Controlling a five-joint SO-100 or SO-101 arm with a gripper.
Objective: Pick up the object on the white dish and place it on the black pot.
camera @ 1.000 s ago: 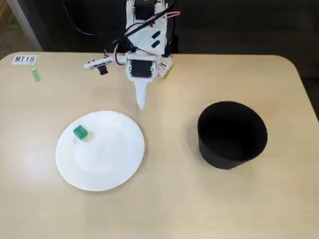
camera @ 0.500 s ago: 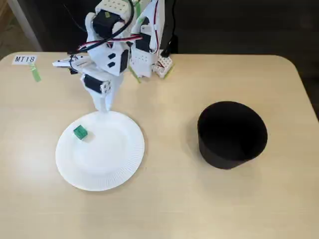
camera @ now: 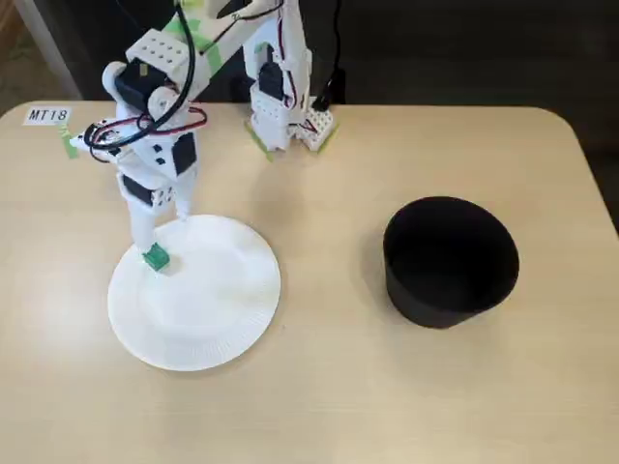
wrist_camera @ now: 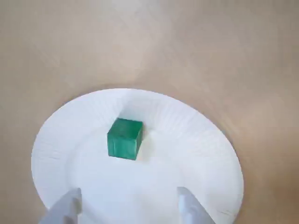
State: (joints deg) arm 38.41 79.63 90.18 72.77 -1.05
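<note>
Green cube (wrist_camera: 124, 139) sits on your white dish (wrist_camera: 205, 154), centre of the wrist view, above the parted, empty gripper (wrist_camera: 131, 205) fingertips. Cube has no long axis; one corner edge faces lower right.

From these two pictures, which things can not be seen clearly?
- Inside of the black pot: fixed view, only darkness, contents unreadable.
- Hand: wrist view, bottom edge cuts it off; only two fingertips show.
- Green cube: fixed view, a finger partly covers it; contact unclear.
- Upper part of the arm: fixed view, cut by top edge.
</note>
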